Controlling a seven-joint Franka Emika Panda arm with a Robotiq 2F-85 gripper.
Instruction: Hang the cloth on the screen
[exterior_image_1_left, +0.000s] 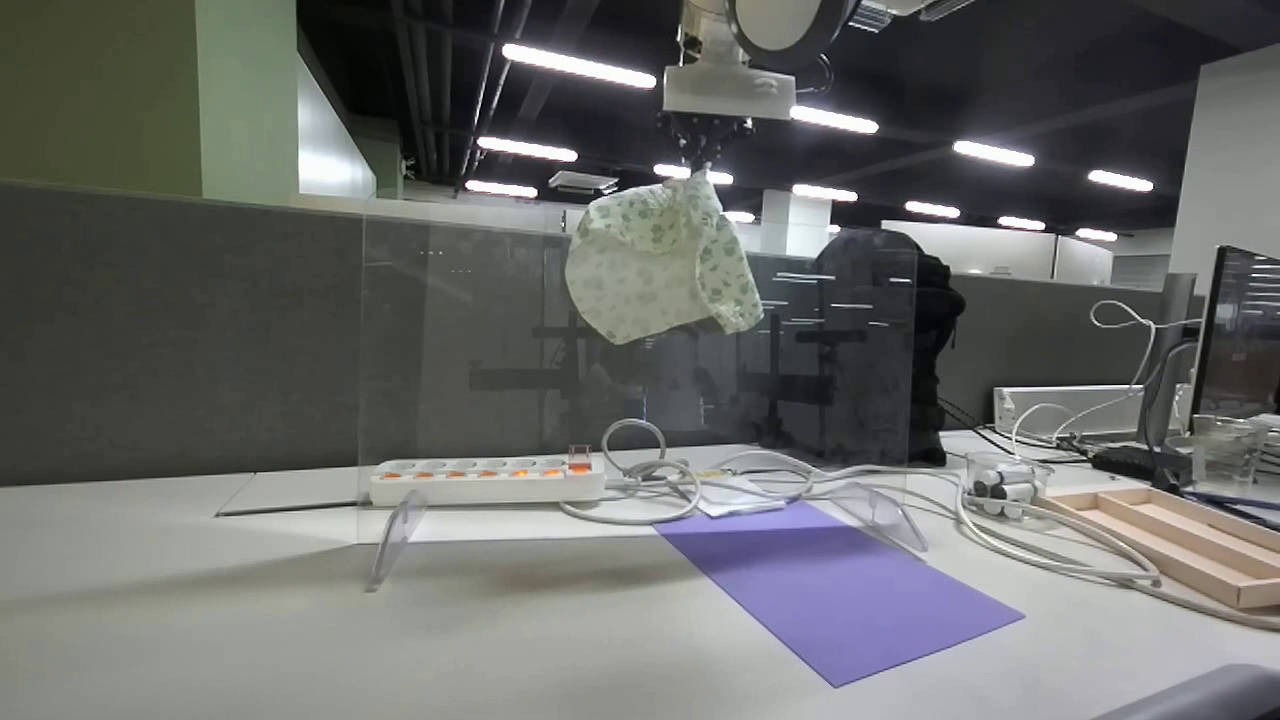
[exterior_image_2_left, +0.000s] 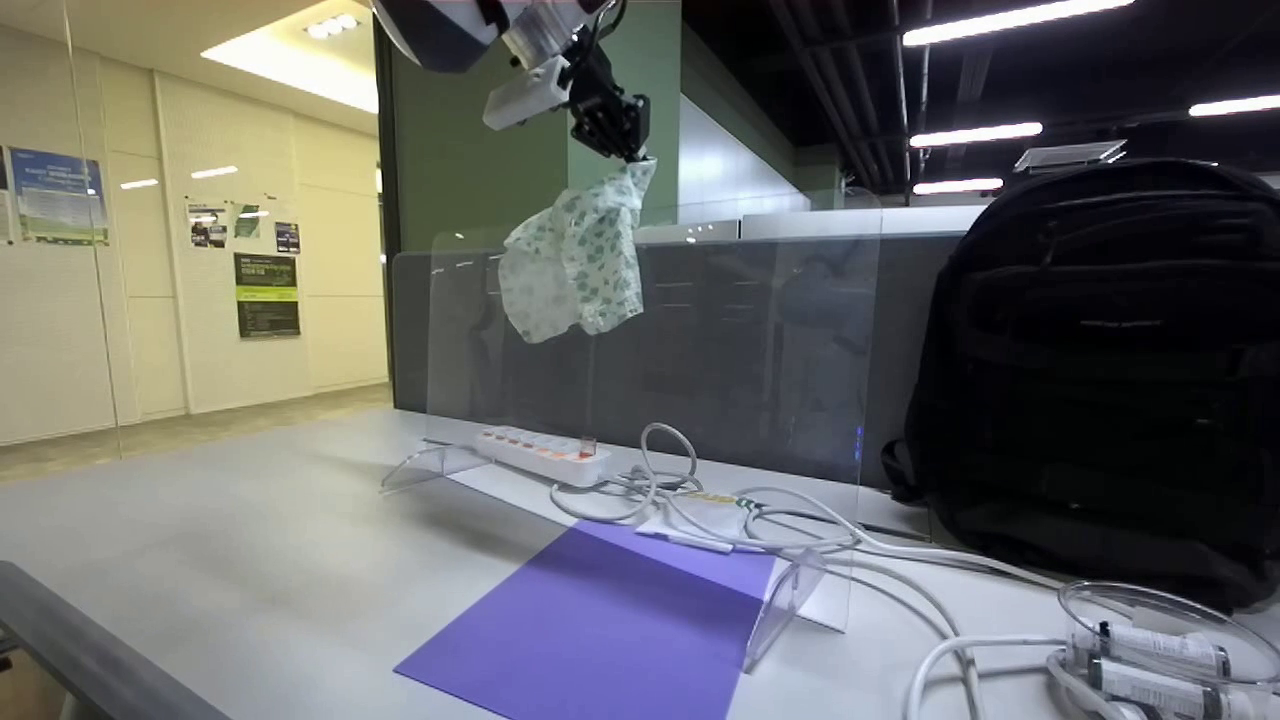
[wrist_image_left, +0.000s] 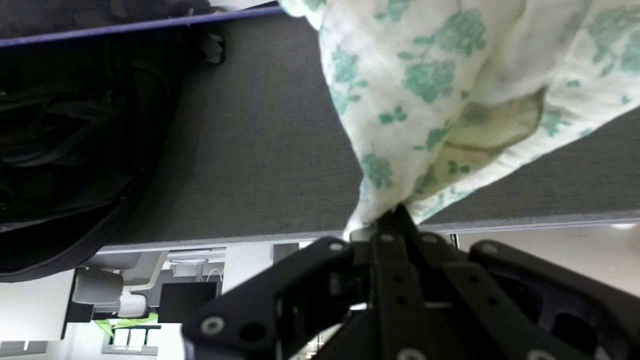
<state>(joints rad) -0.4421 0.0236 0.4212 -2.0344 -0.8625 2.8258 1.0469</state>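
The screen (exterior_image_1_left: 480, 330) is a clear upright panel on two clear feet on the white table; it also shows in an exterior view (exterior_image_2_left: 740, 370). The cloth (exterior_image_1_left: 650, 270) is white with green flowers and hangs in folds. It also shows in an exterior view (exterior_image_2_left: 575, 260) and fills the upper right of the wrist view (wrist_image_left: 425, 95). My gripper (exterior_image_1_left: 700, 165) is shut on the cloth's top corner, above the screen's top edge; it also shows in an exterior view (exterior_image_2_left: 635, 155) and the wrist view (wrist_image_left: 392, 220). The cloth overlaps the screen's upper part in both exterior views; I cannot tell whether they touch.
A white power strip (exterior_image_1_left: 490, 483) and loose white cables (exterior_image_1_left: 680, 490) lie by the screen's base. A purple sheet (exterior_image_1_left: 850, 590) lies partly under it. A grey partition (exterior_image_1_left: 180, 340) and a black backpack (exterior_image_2_left: 1110, 380) stand behind. A wooden tray (exterior_image_1_left: 1190, 535) lies to one side.
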